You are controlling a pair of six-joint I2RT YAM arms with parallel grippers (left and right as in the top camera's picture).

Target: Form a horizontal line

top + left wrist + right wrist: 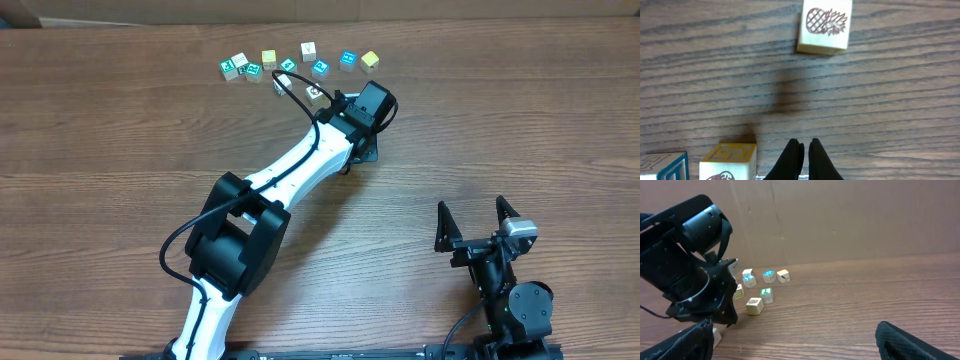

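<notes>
Overhead: high above, looking down at a slant on the brown wood-grain table [120, 150], covering the whole workspace.
Left wrist: faces down, very close to the tabletop; a cream cube with a pineapple print [824, 25] sits at the top edge.
Right wrist: low and near-level, looking across toward the distant small printed cubes [754, 306].
Shared: overhead and right wrist both show the white-and-black left arm [300, 165] and the cubes.

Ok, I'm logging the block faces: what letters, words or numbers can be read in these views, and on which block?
Nothing reads for certain.
Pineapple block: a pineapple drawing, no text.
Yellow block: raised character, cut off, unreadable.
Blue-edged block: partial character, unreadable.
Overhead blocks: marks too small to read.
</notes>
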